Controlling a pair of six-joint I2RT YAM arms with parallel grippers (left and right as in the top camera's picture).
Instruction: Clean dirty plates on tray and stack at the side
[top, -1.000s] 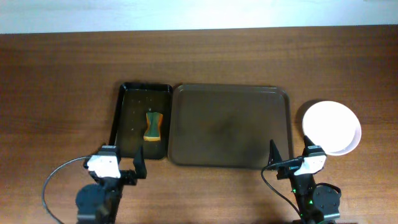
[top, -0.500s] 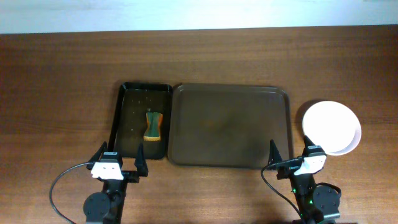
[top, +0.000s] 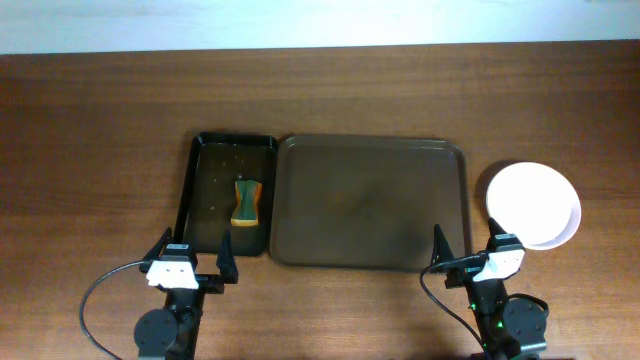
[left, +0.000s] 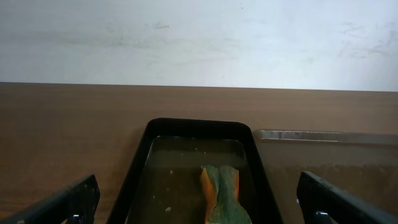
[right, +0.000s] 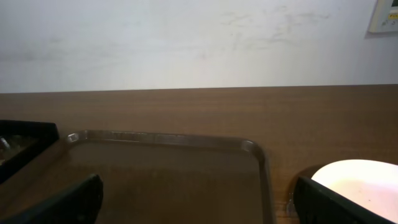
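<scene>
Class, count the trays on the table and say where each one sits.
2. The black tray, holding the sponge, lies left of centre. The larger brown tray sits immediately to its right, between it and the white plate. None seems hidden.

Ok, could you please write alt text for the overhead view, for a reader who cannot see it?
A bare brown tray lies on the wooden table, a black tray holding an orange-and-green sponge against its left side and a white plate to its right. The left gripper and the right gripper sit open at the near edge, holding nothing.
</scene>
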